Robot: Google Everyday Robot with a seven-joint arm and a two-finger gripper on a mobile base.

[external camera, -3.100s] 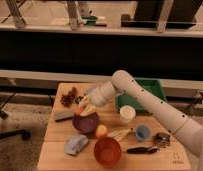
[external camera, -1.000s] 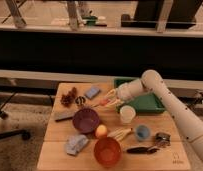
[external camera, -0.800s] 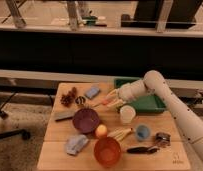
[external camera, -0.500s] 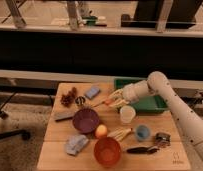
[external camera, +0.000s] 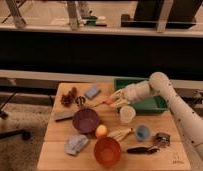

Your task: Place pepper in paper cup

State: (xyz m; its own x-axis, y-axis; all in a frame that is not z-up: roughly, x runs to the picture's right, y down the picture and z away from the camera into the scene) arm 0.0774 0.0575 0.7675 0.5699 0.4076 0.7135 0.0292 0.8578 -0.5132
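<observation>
My gripper (external camera: 115, 100) is over the middle of the wooden table (external camera: 55, 145), just left of the green tray (external camera: 145, 102). It is shut on the small red-orange pepper (external camera: 109, 101), which sticks out to the left of the fingers. The off-white paper cup (external camera: 127, 114) stands upright a short way below and right of the gripper. The pepper is held above the table, up and left of the cup's rim, not over it.
A purple bowl (external camera: 85, 120), a yellow-orange fruit (external camera: 101, 131), a pale banana-like thing (external camera: 120, 133), a blue cup (external camera: 142, 132) and an orange bowl (external camera: 107, 151) surround the cup. A blue sponge (external camera: 92, 92), a brown cluster (external camera: 69, 97) and a grey cloth (external camera: 76, 144) lie on the left.
My gripper has moved from the left part of the table to the right with the pepper in it, and now sits closer to the paper cup.
</observation>
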